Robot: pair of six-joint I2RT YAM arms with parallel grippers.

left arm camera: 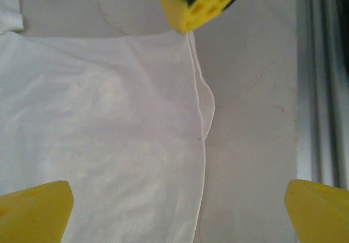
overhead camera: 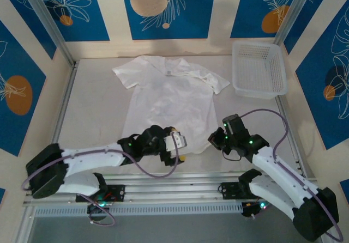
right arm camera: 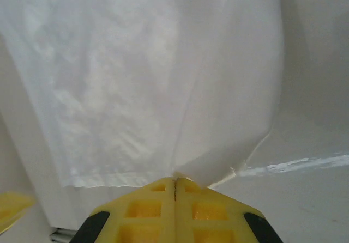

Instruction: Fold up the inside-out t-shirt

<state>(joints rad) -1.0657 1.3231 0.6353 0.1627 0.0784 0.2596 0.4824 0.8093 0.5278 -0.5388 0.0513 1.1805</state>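
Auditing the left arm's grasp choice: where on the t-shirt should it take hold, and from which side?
Probably the near hem of the t-shirt, coming in from the near side: the shirt lies flat, and the hem ripples up slightly there. The open left gripper straddles it; the right gripper pinches a hem corner.

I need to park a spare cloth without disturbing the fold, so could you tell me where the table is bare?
Widest free patch: bare table between the t-shirt and the left rail. A smaller one lies right of the shirt, nearer than the basket. Crowded: the hem, where the left gripper and right gripper sit.
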